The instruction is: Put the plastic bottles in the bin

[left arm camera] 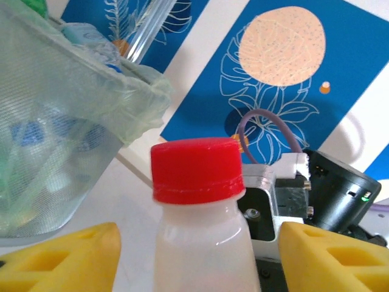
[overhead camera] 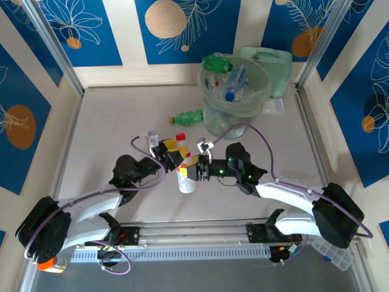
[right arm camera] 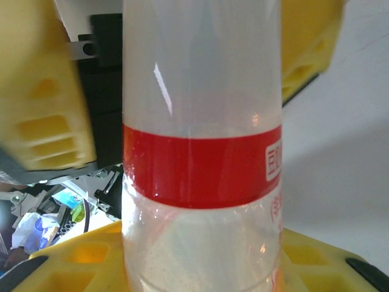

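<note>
Gripping the white bottle (overhead camera: 186,181) at centre frame, the right end effector (right arm camera: 200,267) seems clenched on its lower body, below the red label band (right arm camera: 200,164); the left end effector (left arm camera: 199,255) stands released, yellow fingers (left arm camera: 67,258) apart from both sides of the neck. I judge the bottle light, smooth and easy to dent, so mid-body is the safer hold. Farther up, one green bottle (overhead camera: 186,117) lies on the surface (overhead camera: 121,121), near the bin (overhead camera: 213,125) with several bottles (overhead camera: 234,82) inside.

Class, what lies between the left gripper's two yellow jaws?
A white bottle with a red cap stands there, gaps on both sides, shown in the left wrist view.
</note>
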